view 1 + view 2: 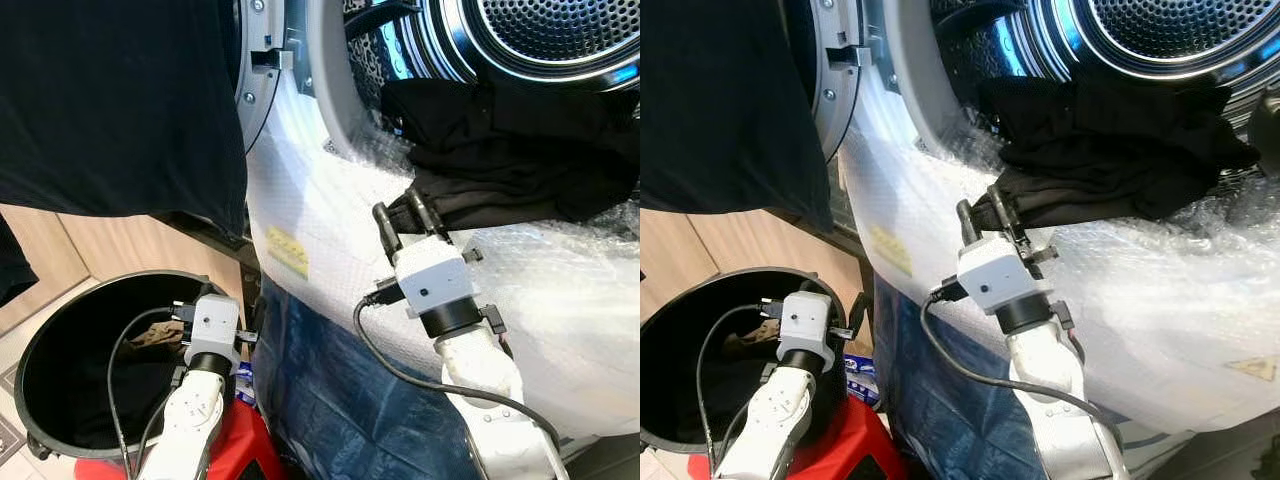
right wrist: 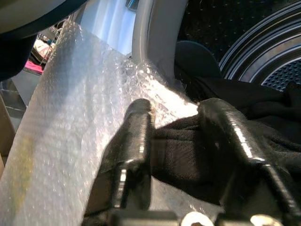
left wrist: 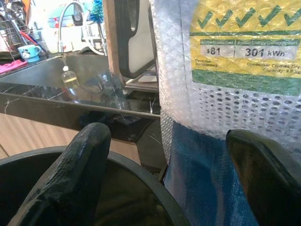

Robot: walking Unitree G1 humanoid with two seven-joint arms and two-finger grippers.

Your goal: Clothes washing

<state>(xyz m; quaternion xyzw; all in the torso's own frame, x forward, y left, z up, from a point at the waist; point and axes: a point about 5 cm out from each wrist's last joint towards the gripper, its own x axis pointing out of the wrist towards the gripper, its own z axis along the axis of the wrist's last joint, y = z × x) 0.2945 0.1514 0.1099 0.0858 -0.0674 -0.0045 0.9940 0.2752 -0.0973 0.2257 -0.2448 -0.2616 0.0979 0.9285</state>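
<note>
Plainly, one clothes dryer [image 1: 560,300] wrapped in bubble wrap was seen ahead, its round door [image 1: 130,110] swung open to the robot's left and its perforated steel drum [image 1: 560,30] exposed. One dark garment [image 1: 500,150] was draped over the lip of the opening, part of it hanging down the wrapped front and part lying inside the drum mouth. The right gripper [image 1: 405,212] was raised to that hanging edge, and in the right wrist view a fold of the black cloth was seen lying between its two black fingers [image 2: 136,141], which were open. One black cable [image 1: 400,360] was looped from the right wrist down along the arm.

Lower on the robot's left, one round black basket [image 1: 40,420] was seen standing on the floor just beside the machine, with something brownish lying in its shadowed interior. The left gripper [image 3: 169,183] was held over the basket's rim, its two fingers spread well apart with nothing between them. One blue sheet [image 1: 340,400] was seen against the lower front of the machine, and one yellow energy label [image 3: 244,42] above it. One red object [image 1: 230,450] was visible beneath the left arm.
</note>
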